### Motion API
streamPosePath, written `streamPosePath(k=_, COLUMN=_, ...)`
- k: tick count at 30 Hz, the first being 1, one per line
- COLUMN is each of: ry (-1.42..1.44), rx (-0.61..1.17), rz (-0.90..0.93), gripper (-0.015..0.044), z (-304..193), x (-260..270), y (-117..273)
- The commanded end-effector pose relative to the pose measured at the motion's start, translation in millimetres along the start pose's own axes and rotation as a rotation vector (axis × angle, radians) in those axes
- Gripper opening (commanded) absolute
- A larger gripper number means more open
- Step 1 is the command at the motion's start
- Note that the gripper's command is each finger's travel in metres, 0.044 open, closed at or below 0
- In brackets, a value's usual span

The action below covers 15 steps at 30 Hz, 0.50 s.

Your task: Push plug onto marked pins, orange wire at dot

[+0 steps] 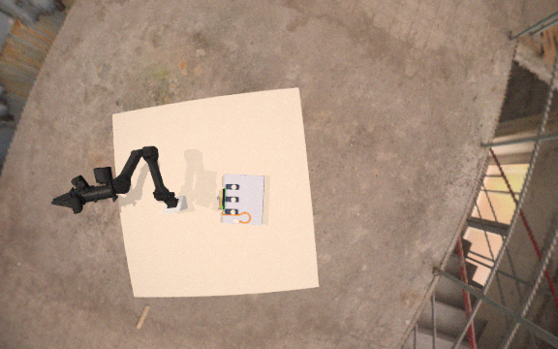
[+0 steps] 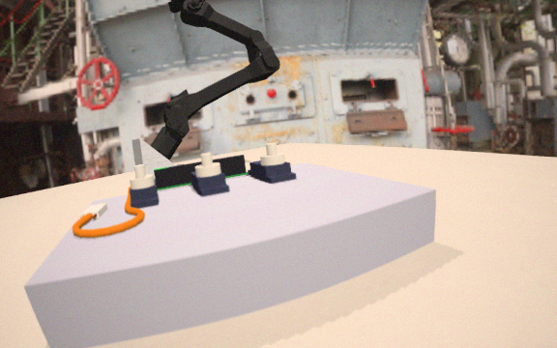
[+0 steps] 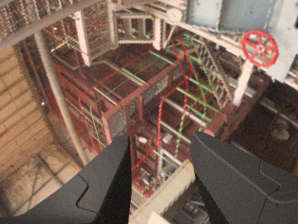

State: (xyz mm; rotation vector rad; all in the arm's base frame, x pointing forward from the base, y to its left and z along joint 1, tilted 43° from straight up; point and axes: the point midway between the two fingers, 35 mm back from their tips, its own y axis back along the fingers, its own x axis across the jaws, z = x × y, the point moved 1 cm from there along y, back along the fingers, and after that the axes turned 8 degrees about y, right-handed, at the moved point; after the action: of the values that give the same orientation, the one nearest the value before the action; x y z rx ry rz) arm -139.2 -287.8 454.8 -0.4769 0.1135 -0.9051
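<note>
Table (image 1: 211, 262) (image 2: 501, 193) bears pale holder (image 1: 252, 194) (image 2: 240, 275), three dark-blue servos (image 1: 232, 187) (image 2: 211, 185) seated in it; gripper (image 1: 61, 202) (image 3: 160, 144) well apart, fingers partly spread, nothing between; orange lead (image 1: 249, 217) (image 2: 109, 231) and white plug (image 1: 236, 221) (image 2: 96, 210) on holder's top, by a corner

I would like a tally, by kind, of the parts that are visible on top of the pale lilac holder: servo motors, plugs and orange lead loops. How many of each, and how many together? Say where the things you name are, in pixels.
Servo motors (image 1: 233, 187) (image 2: 273, 171): 3
White plug (image 1: 236, 221) (image 2: 96, 211): 1
Orange lead loop (image 1: 249, 216) (image 2: 109, 231): 1
Total: 5
</note>
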Motion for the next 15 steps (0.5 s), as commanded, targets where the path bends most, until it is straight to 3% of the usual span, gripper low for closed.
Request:
streamPosePath(k=1, ry=-0.040, rx=0.024, rz=0.156, gripper=0.0115, z=1, x=36, y=22)
streamPosePath(k=15, ry=-0.156, rx=0.081, rz=0.590, gripper=0.0115, z=15, x=120, y=108)
